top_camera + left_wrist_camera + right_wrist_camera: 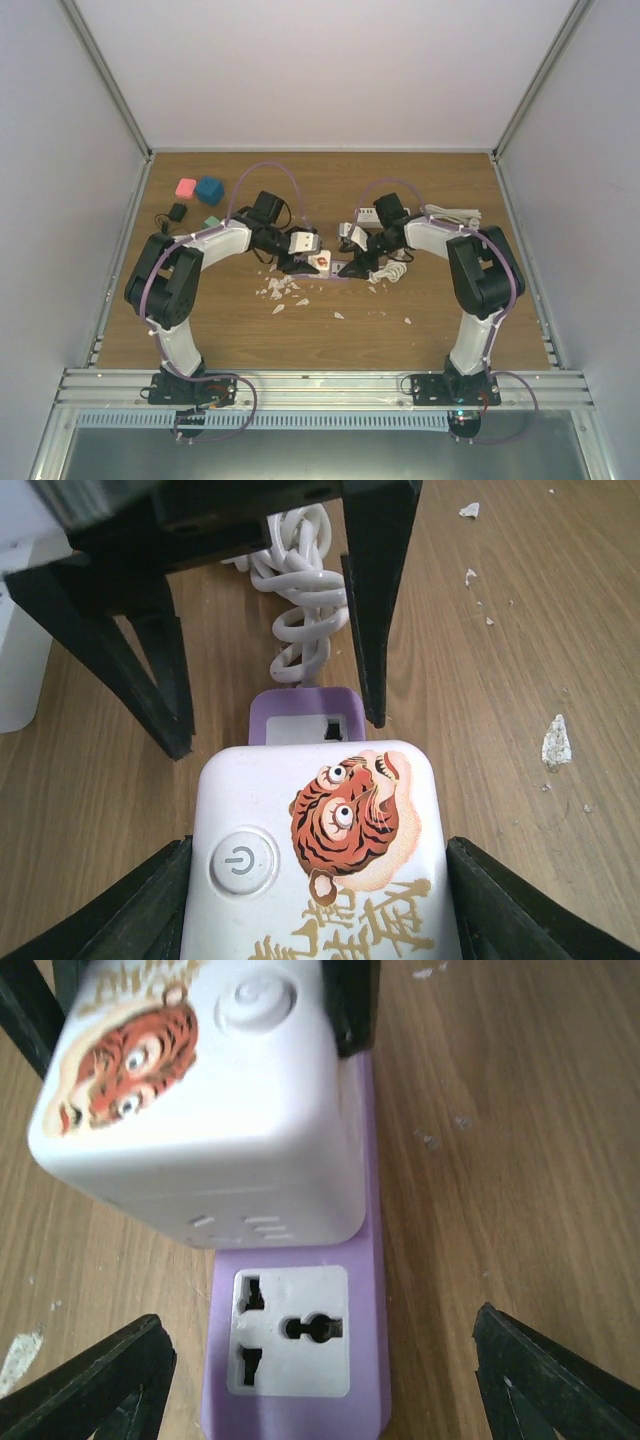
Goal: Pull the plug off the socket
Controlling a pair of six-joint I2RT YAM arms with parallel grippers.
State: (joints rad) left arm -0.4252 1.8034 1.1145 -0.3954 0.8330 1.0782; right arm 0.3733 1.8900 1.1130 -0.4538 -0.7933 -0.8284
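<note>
The plug (pixel 320 860) is a white block with a tiger sticker and a power button. It sits on a purple socket strip (pixel 295 1360), which has a free white outlet beside it. My left gripper (pixel 315 905) is shut on the plug, one finger on each side. It also shows in the top view (pixel 316 262). My right gripper (pixel 320 1380) is open, with its fingers wide on either side of the strip's free end and not touching it. In the top view, the right gripper (pixel 352 268) faces the left one. I cannot tell whether the plug's pins are fully seated.
A coiled white cable (pixel 300 600) runs from the strip's far end. White crumbs (pixel 280 290) lie on the wooden table in front of the grippers. A pink block (pixel 185 187), a blue block (pixel 209 189) and a black adapter (pixel 177 212) lie at the back left.
</note>
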